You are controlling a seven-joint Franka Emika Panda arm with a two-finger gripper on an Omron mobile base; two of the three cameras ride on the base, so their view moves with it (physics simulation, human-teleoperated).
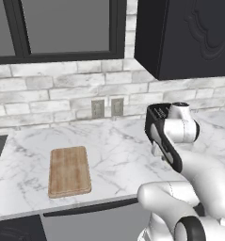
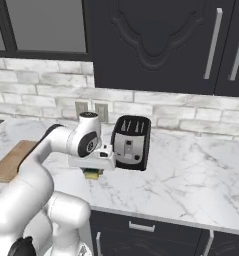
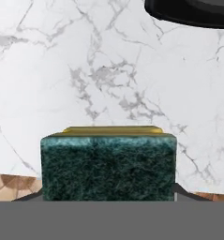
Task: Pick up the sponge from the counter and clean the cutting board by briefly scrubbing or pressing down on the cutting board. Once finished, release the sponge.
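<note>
Green-topped sponge (image 3: 108, 166) between pincer (image 3: 108, 197) tips

No readable text, labels, brands or numbers in any view. Checked the likely spots: the toaster (image 2: 130, 142) front is a plain grey panel with a small dark knob, no markings; the wall outlets (image 1: 107, 108) are blank plates; the cabinet doors (image 2: 156, 40) have only moulded relief. The sponge (image 3: 108, 164), cutting board (image 1: 69, 171) and counter (image 2: 191, 170) show surface texture only: scouring fibre, wood grain, grey veining. The robot's arm casing is white and dark, with small, unreadable light markings.
</note>
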